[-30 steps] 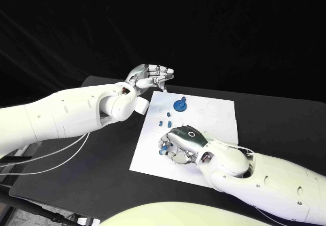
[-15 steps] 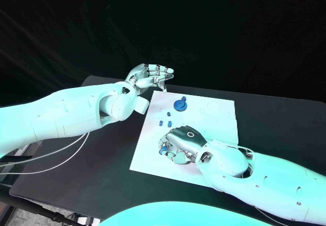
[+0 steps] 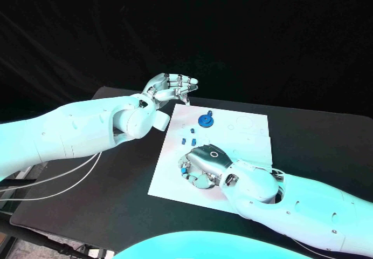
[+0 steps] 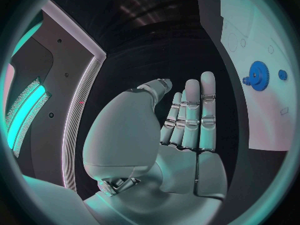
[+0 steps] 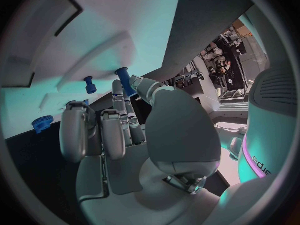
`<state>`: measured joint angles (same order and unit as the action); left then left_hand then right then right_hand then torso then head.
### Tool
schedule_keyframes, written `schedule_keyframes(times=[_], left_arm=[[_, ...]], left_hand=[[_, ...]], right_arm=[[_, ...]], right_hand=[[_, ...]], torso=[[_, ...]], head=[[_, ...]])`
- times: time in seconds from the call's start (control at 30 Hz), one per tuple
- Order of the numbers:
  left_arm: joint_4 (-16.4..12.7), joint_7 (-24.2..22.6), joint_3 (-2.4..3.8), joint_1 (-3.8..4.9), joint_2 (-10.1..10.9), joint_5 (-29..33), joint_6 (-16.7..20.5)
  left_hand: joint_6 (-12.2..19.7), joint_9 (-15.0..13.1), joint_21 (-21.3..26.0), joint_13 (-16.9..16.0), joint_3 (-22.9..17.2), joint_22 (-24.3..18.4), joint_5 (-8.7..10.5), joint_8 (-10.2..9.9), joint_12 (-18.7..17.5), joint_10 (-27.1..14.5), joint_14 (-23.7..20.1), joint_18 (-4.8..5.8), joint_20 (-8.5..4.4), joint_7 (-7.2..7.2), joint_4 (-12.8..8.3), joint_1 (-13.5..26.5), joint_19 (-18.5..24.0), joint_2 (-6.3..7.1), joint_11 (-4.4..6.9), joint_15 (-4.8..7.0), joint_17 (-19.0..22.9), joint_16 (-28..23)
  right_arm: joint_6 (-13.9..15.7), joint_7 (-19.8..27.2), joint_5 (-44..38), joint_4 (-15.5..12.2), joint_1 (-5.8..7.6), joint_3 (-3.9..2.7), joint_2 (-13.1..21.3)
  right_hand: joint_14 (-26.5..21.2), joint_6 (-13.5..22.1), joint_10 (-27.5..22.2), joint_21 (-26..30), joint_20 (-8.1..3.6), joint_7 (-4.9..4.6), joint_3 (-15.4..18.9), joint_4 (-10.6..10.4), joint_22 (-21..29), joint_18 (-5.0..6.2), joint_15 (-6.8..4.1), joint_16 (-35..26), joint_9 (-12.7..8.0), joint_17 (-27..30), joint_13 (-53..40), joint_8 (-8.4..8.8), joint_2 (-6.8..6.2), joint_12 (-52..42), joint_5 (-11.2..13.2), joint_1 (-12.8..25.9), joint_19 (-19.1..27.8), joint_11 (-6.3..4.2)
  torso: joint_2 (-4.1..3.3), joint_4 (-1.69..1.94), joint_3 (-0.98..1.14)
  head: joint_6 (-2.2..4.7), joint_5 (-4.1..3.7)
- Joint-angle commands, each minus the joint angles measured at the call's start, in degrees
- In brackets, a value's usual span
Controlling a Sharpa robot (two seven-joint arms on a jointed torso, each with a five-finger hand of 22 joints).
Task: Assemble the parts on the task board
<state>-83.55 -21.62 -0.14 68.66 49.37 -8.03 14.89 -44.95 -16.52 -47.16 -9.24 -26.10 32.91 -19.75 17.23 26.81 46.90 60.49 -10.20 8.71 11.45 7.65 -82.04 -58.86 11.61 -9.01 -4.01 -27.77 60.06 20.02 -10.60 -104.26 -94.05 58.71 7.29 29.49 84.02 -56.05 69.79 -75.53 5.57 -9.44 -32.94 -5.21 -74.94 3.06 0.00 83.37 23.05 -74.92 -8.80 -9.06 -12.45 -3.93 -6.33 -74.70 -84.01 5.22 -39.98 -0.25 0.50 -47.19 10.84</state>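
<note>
Blue peg (image 5: 124,79) pinched by right robot hand (image 3: 204,164) over task board (image 3: 253,141); left robot hand (image 3: 170,86) curled, empty

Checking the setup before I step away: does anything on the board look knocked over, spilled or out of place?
Nothing stands out. The task board lies flat, the blue gear stands on it, and small blue parts sit nearby.
</note>
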Motion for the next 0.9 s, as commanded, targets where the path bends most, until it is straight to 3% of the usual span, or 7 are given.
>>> schedule_keyframes(times=[0.03,0.5,0.6,0.7,0.77,0.83,0.9], left_arm=[[-0.01,-0.29,0.03,0.05,-0.13,0.00,-0.85],[0.10,-0.23,0.01,0.04,-0.13,0.00,-0.86],[0.13,-0.23,0.00,0.04,-0.12,0.00,-0.84],[0.18,-0.23,0.00,0.04,-0.12,0.00,-0.85],[0.25,-0.23,-0.01,0.04,-0.11,0.00,-0.84],[0.37,-0.24,-0.03,0.04,-0.11,0.00,-0.82],[0.46,-0.25,-0.05,0.04,-0.11,0.00,-0.81]], left_hand=[[0.31,0.00,0.24,-0.08,0.01,-0.01,0.02,0.12,0.21,-0.25,-0.34,-0.36,-0.02,1.48,-0.21,-0.03,0.49,-0.13,0.01,0.02,0.05,-0.07],[0.31,0.00,0.24,-0.08,0.01,-0.01,0.02,0.12,0.21,-0.25,-0.34,-0.36,-0.02,1.48,-0.21,-0.03,0.49,-0.13,0.01,0.02,0.05,-0.07],[0.31,0.00,0.24,-0.08,0.01,-0.01,0.02,0.12,0.21,-0.25,-0.34,-0.36,-0.02,1.48,-0.21,-0.03,0.49,-0.13,0.01,0.02,0.05,-0.07],[0.31,0.00,0.24,-0.08,0.01,-0.01,0.02,0.12,0.21,-0.25,-0.34,-0.36,-0.02,1.48,-0.21,-0.03,0.49,-0.13,0.01,0.02,0.05,-0.07],[0.38,-0.01,0.22,-0.10,-0.03,0.01,0.02,0.22,0.36,-0.35,-0.38,-0.36,-0.01,1.49,-0.25,0.03,0.52,-0.16,-0.01,0.01,0.09,-0.03],[0.38,-0.01,0.22,-0.10,-0.03,0.01,0.02,0.22,0.36,-0.35,-0.38,-0.36,-0.01,1.49,-0.25,0.03,0.52,-0.16,-0.01,0.01,0.09,-0.03],[0.38,-0.01,0.22,-0.10,-0.03,0.01,0.02,0.22,0.36,-0.35,-0.38,-0.36,-0.01,1.49,-0.25,0.03,0.52,-0.16,-0.01,0.01,0.09,-0.03]], right_arm=[[-0.78,-0.76,-0.87,-0.03,-0.06,0.02,-0.06],[1.68,-0.46,-0.93,-0.51,-0.10,0.05,0.60],[2.85,0.07,-0.93,-0.98,-0.12,0.04,1.09],[4.41,0.45,-0.93,-1.93,-0.13,0.02,2.01],[5.54,0.65,-0.92,-2.91,-0.12,-0.08,2.97],[6.63,0.89,-0.83,-4.31,-0.01,-0.36,4.38],[7.97,1.73,-0.62,-5.68,0.31,-0.66,6.05]], right_hand=[[2.96,0.34,-0.28,0.42,0.43,-0.06,0.34,-0.05,-8.72,-0.13,0.53,0.15,-0.06,0.07,0.07,0.38,-0.15,0.20,-0.28,0.76,-1.32,0.09],[2.17,2.71,-7.10,7.58,1.06,-0.11,3.24,-0.46,-5.72,1.19,1.15,-1.04,-0.77,2.47,1.28,2.19,-1.87,0.17,-0.83,2.07,0.98,0.76],[0.87,5.53,-13.28,17.61,1.45,0.69,9.84,-0.95,-1.05,2.87,1.55,-2.68,-1.26,5.55,2.84,3.72,-1.39,-0.68,-1.18,1.75,3.84,1.31],[0.38,6.27,-15.87,21.07,1.75,1.22,21.60,-2.84,1.03,3.31,1.90,-3.17,-1.34,6.63,3.75,4.09,1.63,-2.66,-1.12,-1.78,3.99,1.75],[0.20,7.10,-17.76,22.96,1.87,1.68,29.72,-6.73,2.23,3.51,2.06,-3.44,-1.57,7.27,4.43,4.50,3.15,-4.41,-1.35,-5.88,3.86,1.97],[0.08,7.47,-18.64,24.22,1.84,1.98,32.73,-10.79,2.98,3.62,2.04,-3.67,-1.77,7.82,4.73,4.62,2.93,-5.87,-1.46,-8.77,3.80,1.91],[0.06,7.12,-18.36,24.22,1.76,1.67,33.03,-11.39,3.03,3.62,1.92,-3.83,-1.75,8.21,4.71,4.42,3.25,-6.53,-1.57,-9.38,3.66,1.81]], torso=[[0.00,-0.05,0.02],[0.02,0.01,0.10],[0.02,-0.01,0.11],[0.02,-0.02,0.10],[0.07,-0.07,0.09],[0.14,-0.15,0.08],[0.24,-0.24,0.09]], head=[[-0.07,0.06],[-0.02,-0.04],[0.03,-0.05],[0.13,-0.09],[0.34,-0.34],[0.51,-0.44],[0.79,-0.71]])
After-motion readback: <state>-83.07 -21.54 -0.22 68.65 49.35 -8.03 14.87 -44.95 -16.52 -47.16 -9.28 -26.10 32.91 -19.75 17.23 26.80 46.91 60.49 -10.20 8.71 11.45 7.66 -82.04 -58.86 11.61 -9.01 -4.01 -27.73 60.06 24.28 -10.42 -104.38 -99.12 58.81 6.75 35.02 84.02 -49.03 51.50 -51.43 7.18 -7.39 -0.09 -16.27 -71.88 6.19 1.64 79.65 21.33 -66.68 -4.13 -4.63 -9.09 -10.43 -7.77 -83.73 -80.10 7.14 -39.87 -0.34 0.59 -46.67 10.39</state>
